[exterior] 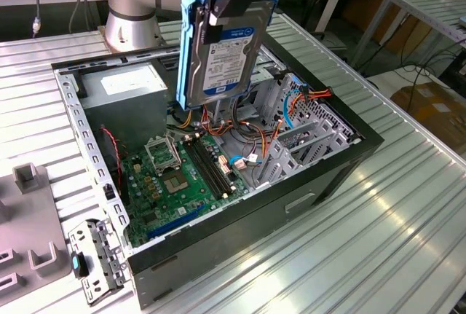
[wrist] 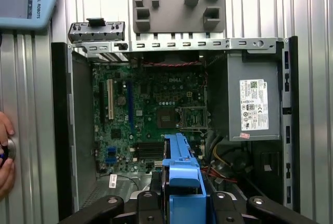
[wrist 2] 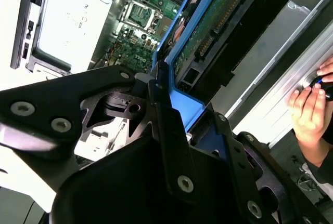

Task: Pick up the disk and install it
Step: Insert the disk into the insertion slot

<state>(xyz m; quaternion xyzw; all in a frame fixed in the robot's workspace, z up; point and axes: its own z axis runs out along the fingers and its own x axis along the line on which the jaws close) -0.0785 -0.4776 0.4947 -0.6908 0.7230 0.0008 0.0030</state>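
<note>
Well, on the table [exterior: 378, 241] the big computer box [exterior: 240, 216] lies open on its side, so things can go in from above. The disk [exterior: 222, 55] hangs upright over the green board [exterior: 171, 175] (label facing out). The gripper [exterior: 218, 4] squeezes its top end tight, likely so it cannot fall. A hand [wrist 2: 309, 107] rests near the table edge.

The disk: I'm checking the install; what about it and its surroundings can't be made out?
Exterior view: the gripper is cut off by the top edge; the disk it clamps hides part of the computer case behind it.
Second wrist view: the gripper's black body covers part of the disk.
Both wrist views: a person's hand is cut off by the picture's edge.
</note>
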